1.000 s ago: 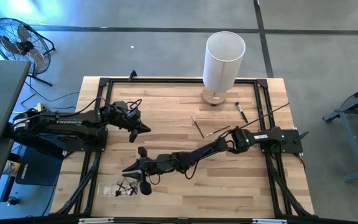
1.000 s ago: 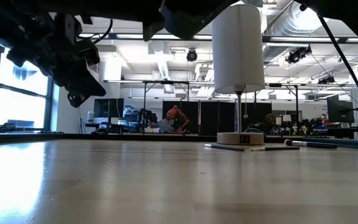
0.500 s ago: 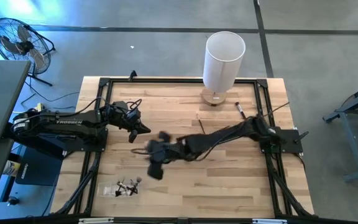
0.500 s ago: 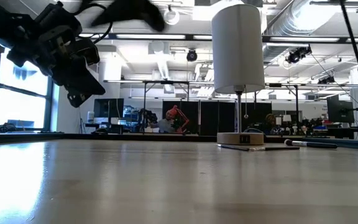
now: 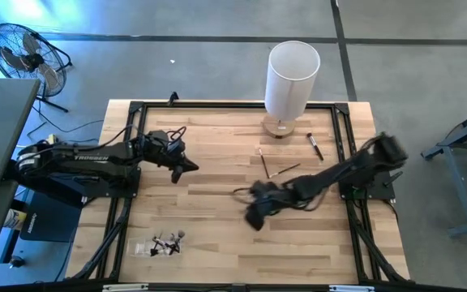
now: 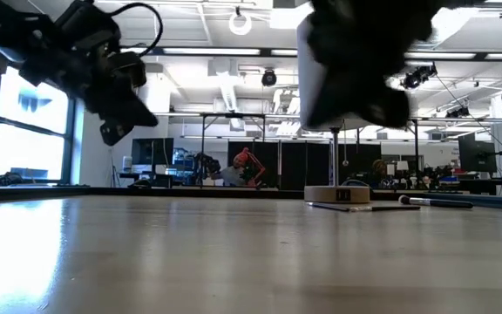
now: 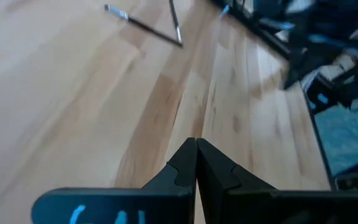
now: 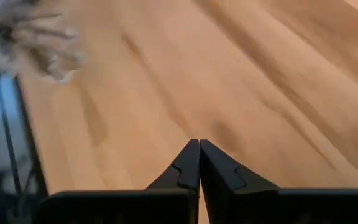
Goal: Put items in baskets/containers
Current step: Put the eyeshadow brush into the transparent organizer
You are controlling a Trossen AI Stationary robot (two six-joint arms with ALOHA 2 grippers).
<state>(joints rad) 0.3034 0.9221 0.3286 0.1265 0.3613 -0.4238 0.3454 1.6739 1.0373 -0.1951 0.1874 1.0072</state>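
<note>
White lettering runs along the left arm [image 5: 79, 160], too small to read; no other text is legible.

Level across the pale wooden desk [image 6: 234, 262], the dark left hand [image 6: 116, 105] hangs at upper left. A blurred dark arm [image 6: 364, 61] covers the white cylinder. Thin dark brushes [image 6: 382, 206] lie beside its round wooden base [image 6: 336, 194].

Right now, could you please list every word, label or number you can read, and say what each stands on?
"TROSSEN": white lettering along the left arm, only just legible from above.
Blue marks on the housing behind the left claw: cut off, unreadable.
Dark label on the lamp base: too small to read.
Nothing else legible.
</note>
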